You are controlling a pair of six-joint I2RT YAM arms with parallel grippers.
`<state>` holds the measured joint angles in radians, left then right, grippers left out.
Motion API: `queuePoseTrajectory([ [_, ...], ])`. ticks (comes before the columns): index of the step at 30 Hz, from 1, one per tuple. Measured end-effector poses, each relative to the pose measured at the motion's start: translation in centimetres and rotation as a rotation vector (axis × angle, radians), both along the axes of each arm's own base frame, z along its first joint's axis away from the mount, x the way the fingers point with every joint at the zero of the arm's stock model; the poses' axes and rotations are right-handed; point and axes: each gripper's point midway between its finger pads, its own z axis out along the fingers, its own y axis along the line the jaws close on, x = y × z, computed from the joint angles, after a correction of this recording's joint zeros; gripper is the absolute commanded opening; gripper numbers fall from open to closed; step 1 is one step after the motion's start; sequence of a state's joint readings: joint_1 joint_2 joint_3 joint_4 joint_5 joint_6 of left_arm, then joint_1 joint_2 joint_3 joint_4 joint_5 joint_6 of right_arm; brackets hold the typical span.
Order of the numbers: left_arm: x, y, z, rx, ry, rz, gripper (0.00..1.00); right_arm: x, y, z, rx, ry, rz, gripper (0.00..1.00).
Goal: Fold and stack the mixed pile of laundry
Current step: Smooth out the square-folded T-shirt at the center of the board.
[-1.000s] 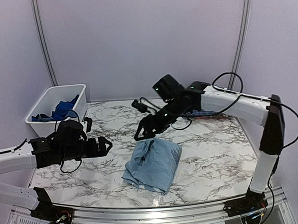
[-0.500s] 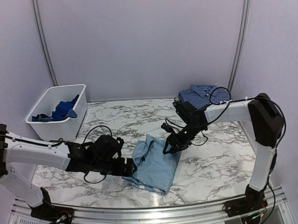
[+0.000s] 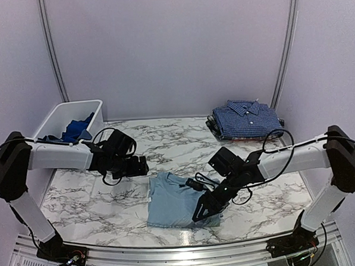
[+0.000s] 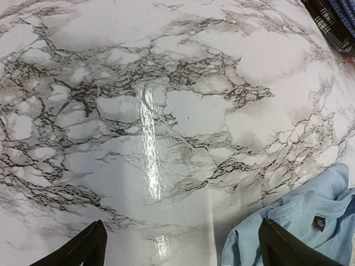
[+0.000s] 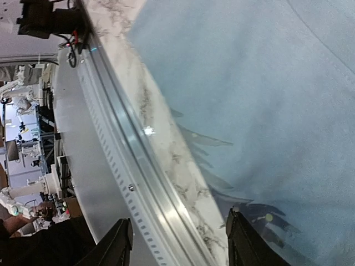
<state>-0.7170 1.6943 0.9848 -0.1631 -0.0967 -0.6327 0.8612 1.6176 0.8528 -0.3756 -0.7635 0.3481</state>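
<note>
Right pincer (image 3: pixel 198 215) is open by the near edge of the light blue T-shirt (image 3: pixel 169 199); pinch every layer, then lift slowly.

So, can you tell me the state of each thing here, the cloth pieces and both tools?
light blue T-shirt: folded, lying flat.
navy small-check button shirt: folded, on top of the far-right stack.
black-and-white plaid piece: under that shirt, only its edge showing.
royal blue garment: crumpled, in the white bin.
left tool: open, empty.
right tool: open, over the T-shirt's near edge.
</note>
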Motion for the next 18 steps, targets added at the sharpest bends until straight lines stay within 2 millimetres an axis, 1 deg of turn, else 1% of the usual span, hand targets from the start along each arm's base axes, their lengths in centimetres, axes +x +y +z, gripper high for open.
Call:
queuePoseTrajectory([
  [1,0.6,0.3,0.7,-0.01,-0.014,-0.005,0.99,-0.5,0.3,1.0,0.025,0.006,0.011,0.54],
  [2,0.7,0.5,1.4,-0.021,-0.025,-0.019,0.99,-0.3,0.4,2.1,0.049,-0.006,0.007,0.54],
  [4,0.3,0.4,2.9,-0.054,-0.045,-0.063,0.96,1.7,0.0,4.3,0.087,-0.049,-0.044,0.53],
  [5,-0.3,0.2,3.8,-0.08,-0.055,-0.094,0.93,3.5,-0.7,5.4,0.107,-0.088,-0.089,0.53],
  [7,-1.6,-0.5,5.5,-0.144,-0.069,-0.161,0.87,7.6,-2.8,7.2,0.12,-0.181,-0.206,0.53],
  [8,-2.1,-1.0,6.2,-0.174,-0.075,-0.193,0.83,9.0,-3.8,7.7,0.118,-0.217,-0.246,0.53],
  [9,-2.6,-1.6,6.9,-0.207,-0.083,-0.229,0.79,10.8,-5.2,8.0,0.107,-0.26,-0.3,0.53],
  [11,-3.1,-2.5,7.4,-0.246,-0.084,-0.272,0.7,13.3,-7.6,8.0,0.066,-0.321,-0.375,0.53],
  [13,-3.4,-3.5,7.3,-0.273,-0.076,-0.314,0.61,14.6,-8.8,7.3,0.03,-0.345,-0.399,0.52],
  [15,-3.5,-4.3,6.4,-0.282,-0.049,-0.336,0.56,15.5,-9.3,5.8,-0.011,-0.341,-0.392,0.52],
  [18,-3.1,-5.5,4.5,-0.276,0.001,-0.349,0.52,16.3,-9.1,3.5,-0.056,-0.314,-0.358,0.52],
])
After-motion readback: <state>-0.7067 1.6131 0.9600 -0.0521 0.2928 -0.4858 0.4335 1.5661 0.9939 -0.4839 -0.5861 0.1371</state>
